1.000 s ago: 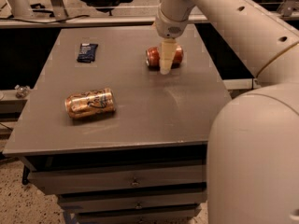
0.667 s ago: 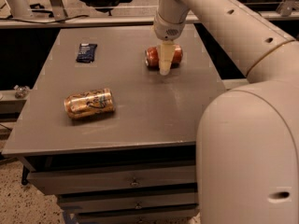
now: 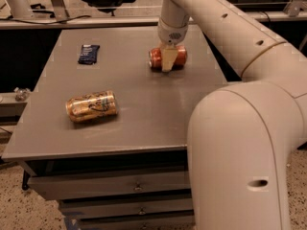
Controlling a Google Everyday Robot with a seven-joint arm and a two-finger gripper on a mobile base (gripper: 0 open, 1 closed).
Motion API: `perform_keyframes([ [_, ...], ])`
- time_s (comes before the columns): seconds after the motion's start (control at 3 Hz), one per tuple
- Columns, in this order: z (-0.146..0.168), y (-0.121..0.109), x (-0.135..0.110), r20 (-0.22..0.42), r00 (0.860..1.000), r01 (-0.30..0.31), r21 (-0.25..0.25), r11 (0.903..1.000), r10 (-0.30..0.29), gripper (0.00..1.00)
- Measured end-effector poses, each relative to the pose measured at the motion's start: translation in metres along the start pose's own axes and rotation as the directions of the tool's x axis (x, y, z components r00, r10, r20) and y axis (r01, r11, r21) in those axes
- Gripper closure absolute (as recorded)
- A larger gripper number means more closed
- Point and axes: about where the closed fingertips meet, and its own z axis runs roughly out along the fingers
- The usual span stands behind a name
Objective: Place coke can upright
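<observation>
The coke can (image 3: 179, 56), red-orange with a silver end, lies on its side at the back right of the grey table (image 3: 144, 114). My gripper (image 3: 167, 61) comes straight down onto the can's middle and covers part of it. The can rests on the table top. The gripper is closing but does not grip the can yet.
A gold patterned can (image 3: 91, 106) lies on its side at the front left of the table. A dark blue snack packet (image 3: 88, 53) lies at the back left. My arm's large white links (image 3: 240, 143) fill the right side. Drawers (image 3: 115, 186) sit under the table top.
The gripper has shifted slightly left over the coke can. The arm's near link has moved in the right foreground. The cans and the packet have not moved.
</observation>
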Motion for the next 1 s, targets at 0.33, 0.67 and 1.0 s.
perform_keyframes([
  [0.33, 0.004, -0.002, 0.004, -0.031, 0.999, -0.025, -0.022, 0.9995, 0.024, 0.65],
  [0.67, -0.005, -0.001, 0.005, -0.033, 0.997, -0.073, -0.048, 0.9962, 0.071, 0.88],
  [1.0, -0.026, 0.002, 0.008, 0.054, 0.988, -0.142, -0.061, 0.9879, 0.145, 1.0],
])
